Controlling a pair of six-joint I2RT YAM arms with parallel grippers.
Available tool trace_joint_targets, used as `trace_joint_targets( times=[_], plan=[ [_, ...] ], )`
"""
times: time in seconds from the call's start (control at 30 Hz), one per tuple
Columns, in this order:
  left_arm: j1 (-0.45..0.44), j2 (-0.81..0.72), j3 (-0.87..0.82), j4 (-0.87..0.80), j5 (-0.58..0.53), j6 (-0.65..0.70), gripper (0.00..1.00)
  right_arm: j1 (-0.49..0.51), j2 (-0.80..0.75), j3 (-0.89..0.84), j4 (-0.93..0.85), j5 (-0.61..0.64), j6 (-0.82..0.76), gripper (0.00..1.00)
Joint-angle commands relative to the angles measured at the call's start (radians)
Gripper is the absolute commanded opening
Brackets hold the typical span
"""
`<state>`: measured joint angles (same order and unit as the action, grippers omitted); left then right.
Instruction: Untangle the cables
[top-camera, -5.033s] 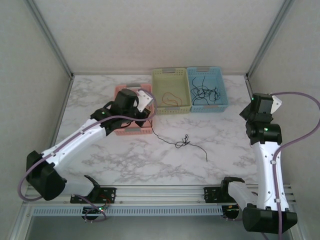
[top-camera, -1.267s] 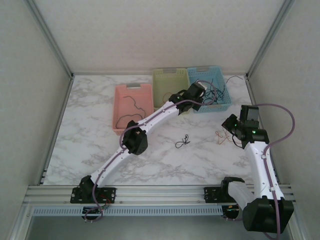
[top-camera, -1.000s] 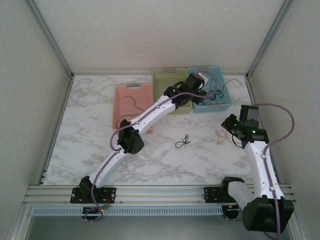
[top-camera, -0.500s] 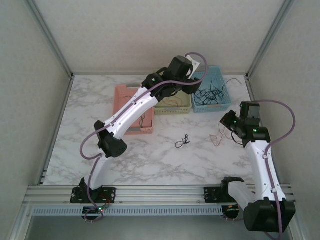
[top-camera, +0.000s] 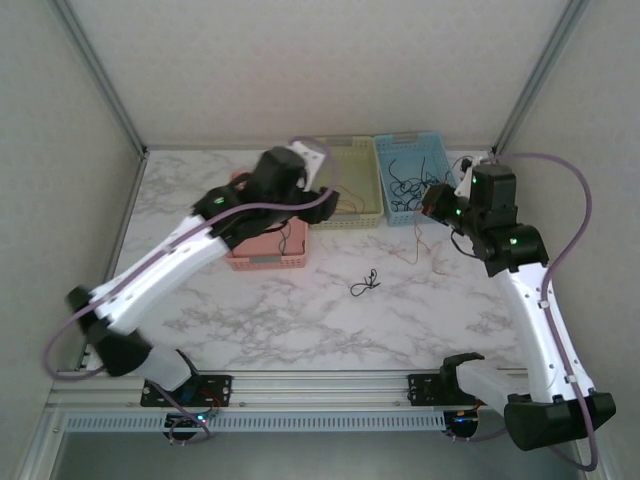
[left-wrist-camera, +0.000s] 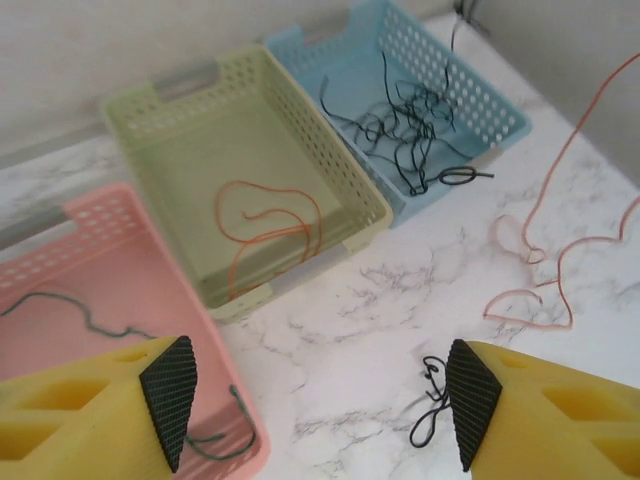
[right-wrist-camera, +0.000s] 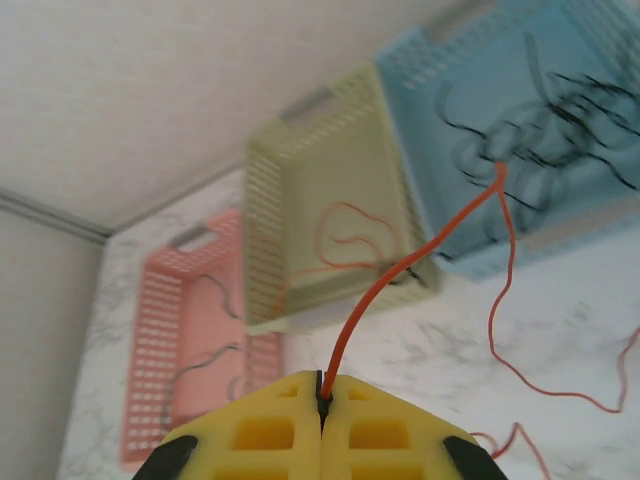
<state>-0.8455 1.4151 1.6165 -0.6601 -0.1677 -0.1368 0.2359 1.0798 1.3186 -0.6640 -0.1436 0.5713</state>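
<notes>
Marble tabletop (top-camera: 280, 325), white walls (top-camera: 300, 70), cable clump (top-camera: 365, 284) mid-table.

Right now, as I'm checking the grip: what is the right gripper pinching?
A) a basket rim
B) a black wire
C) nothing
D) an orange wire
D: in the right wrist view the right gripper is shut on an orange wire, which runs up from between its fingertips.
</notes>
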Motion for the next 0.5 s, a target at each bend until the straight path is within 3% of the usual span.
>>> trace_joint_targets(
  times=[0.0, 0.47],
  plan=[
    [0.015, -0.157, -0.141, 0.025, -0.058, -0.071, 0.72, 0.060, 0.039, 0.120, -0.009, -0.014, -0.014, 0.00],
    [0.025, -0.679, -0.406, -0.252, -0.223, -0.148, 0.80, 0.239, 0.411, 0.743, -0.014, -0.021, -0.079, 0.00]
  ],
)
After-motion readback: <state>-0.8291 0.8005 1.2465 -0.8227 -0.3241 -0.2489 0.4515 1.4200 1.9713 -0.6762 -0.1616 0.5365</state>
